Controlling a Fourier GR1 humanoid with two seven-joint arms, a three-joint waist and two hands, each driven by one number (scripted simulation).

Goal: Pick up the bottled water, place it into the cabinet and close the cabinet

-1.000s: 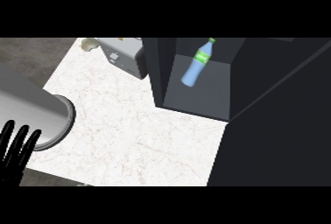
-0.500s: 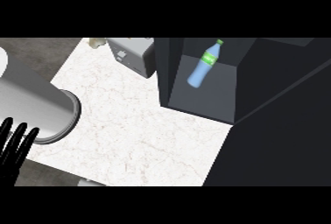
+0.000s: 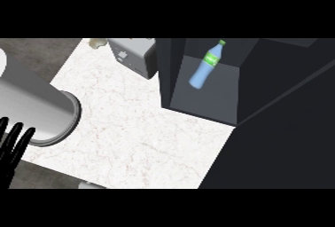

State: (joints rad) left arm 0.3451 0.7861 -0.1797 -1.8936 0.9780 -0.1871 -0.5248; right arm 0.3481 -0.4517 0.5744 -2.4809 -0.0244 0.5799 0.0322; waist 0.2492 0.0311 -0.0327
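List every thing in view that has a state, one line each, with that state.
Bottled water: inside the cabinet, leaning, green cap on, held by no robot hand.
Cabinet: open, bottle visible inside.
Left robot hand: at the view's lower left edge, fingers straight and up, holding nothing.
Right robot hand: not in view.

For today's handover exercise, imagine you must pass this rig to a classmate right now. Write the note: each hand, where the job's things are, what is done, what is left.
Left hand: open, fingers straight, holding nothing, at the view's lower left edge beside a grey cylinder.
Right hand: not in view.
Bottled water: inside the dark cabinet, leaning, green cap up.
Done: bottle placed in the cabinet.
Left: close the cabinet; its front is open. The door cannot be clearly made out among the dark panels at right.
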